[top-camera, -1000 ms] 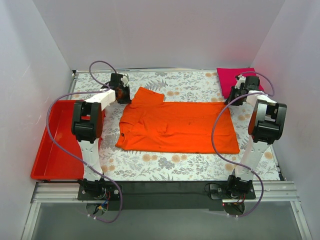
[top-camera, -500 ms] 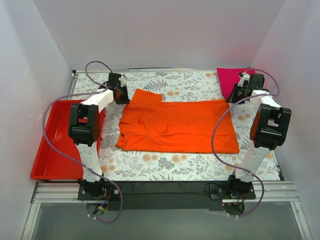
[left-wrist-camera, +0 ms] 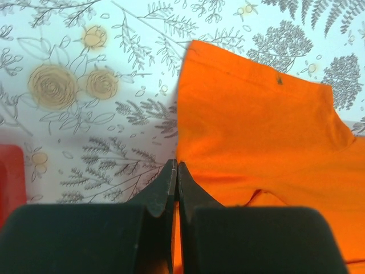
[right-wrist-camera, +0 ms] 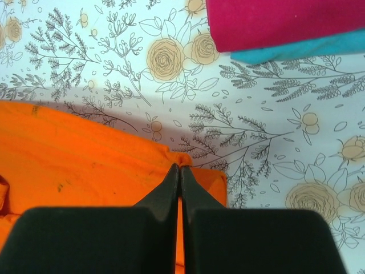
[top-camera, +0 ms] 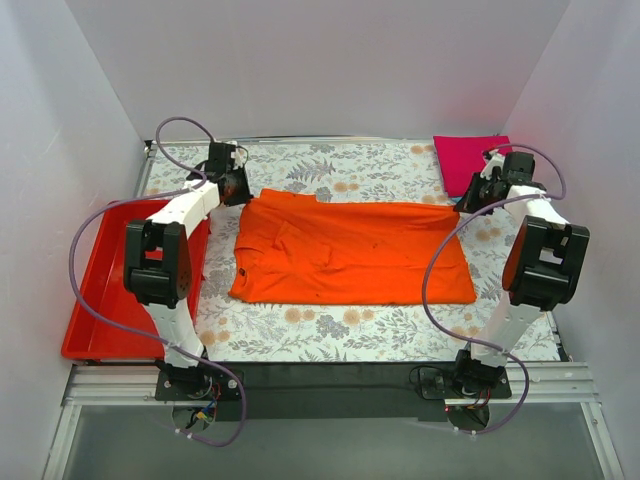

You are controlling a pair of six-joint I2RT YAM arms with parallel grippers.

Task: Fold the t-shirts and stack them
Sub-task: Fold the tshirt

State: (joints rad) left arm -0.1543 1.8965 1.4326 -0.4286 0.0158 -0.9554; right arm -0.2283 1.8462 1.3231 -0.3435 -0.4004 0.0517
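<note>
Presently I judge two t-shirts done, the magenta t-shirt folded atop the teal t-shirt at the far right corner of the table, while the orange t-shirt lies mid-table, largely spread out, its far edge clamped tight by the left pincer and the right pincer.

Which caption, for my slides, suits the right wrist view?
Right tool shut on the orange t-shirt corner, magenta-pink t-shirt atop teal t-shirt beyond.

red tray — left table edge | floral tablecloth — flat | white walls
</note>
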